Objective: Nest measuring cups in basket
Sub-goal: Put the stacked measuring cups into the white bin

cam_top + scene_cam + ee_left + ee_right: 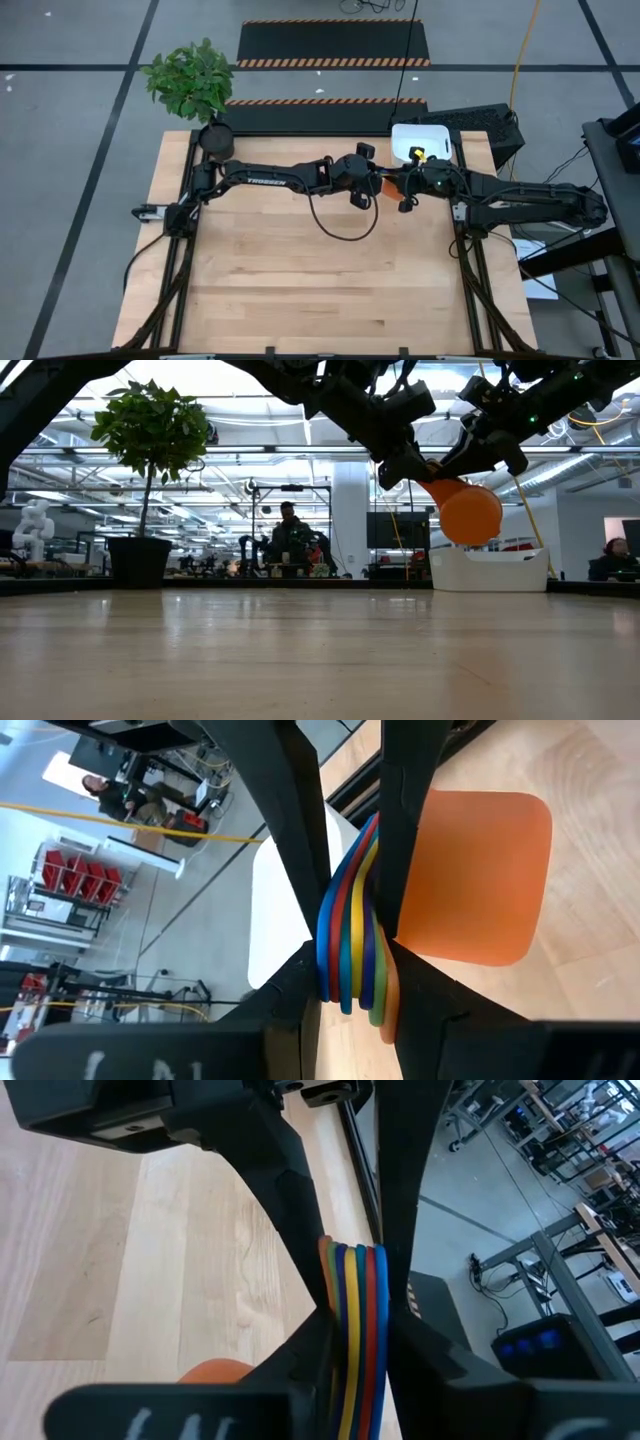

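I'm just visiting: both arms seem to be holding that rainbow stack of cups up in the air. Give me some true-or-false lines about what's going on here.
1. Both grippers clamp the cups' stacked handles. True: left gripper, right gripper.
2. The cups sit inside the basket. False: they hang above the table, beside the basket.
3. The outermost cup is orange. True.
4. The plant stands in the basket. False: it stands in a dark pot at the table's far left corner.
5. A person shows in the room behind. True.
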Tool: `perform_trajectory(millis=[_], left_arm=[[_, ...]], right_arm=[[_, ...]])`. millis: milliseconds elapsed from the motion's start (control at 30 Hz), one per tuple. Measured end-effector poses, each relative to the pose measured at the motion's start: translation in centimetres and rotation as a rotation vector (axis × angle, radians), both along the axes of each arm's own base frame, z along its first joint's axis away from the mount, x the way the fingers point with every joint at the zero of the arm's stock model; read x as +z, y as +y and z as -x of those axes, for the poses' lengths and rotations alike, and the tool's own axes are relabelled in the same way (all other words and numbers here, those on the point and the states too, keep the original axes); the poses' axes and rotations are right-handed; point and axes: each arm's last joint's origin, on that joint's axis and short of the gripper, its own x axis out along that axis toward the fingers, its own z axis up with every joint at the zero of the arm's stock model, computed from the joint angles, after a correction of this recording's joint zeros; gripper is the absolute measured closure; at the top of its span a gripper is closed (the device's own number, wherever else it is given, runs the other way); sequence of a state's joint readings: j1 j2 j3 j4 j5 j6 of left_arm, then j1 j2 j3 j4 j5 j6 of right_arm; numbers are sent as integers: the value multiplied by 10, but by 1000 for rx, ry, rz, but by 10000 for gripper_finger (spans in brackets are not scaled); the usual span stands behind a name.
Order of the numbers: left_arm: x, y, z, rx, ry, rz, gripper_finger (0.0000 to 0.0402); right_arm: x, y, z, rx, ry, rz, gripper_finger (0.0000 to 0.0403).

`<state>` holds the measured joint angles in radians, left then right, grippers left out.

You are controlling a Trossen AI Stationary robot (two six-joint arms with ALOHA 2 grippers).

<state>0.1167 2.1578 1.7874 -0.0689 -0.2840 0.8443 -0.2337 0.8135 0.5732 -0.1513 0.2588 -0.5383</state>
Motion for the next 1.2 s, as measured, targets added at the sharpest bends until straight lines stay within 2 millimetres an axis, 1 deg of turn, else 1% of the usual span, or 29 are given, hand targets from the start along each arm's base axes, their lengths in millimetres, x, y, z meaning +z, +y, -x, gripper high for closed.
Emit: perform_trajectory(millis=[133,200,467,600,700,800,900,1033,1200], left_arm=[[0,0,0,-10,5,-15,313],[1,1,0,-12,-1,-22,313],[2,2,0,1,4,-55,313],[2,8,1,35,4,-80,314],[8,14,-1,38,-48,-107,314],[15,20,-3,-13,-113,-149,314],[20,27,-3,-83,-146,-190,314],[23,40,-2,-155,-166,-249,314],[28,57,0,-176,-220,-322,314]], right_arm=[[0,0,0,-6,-2,3,328],[0,-1,0,-37,-6,7,314],[5,-1,4,-90,-63,-30,231],[13,-1,12,-179,-139,-13,194],[22,-2,20,-293,-218,16,176],[31,-2,30,-376,-293,46,167],[39,0,40,-418,-361,66,166],[46,4,49,-422,-421,73,169],[51,10,55,-392,-483,56,171]])
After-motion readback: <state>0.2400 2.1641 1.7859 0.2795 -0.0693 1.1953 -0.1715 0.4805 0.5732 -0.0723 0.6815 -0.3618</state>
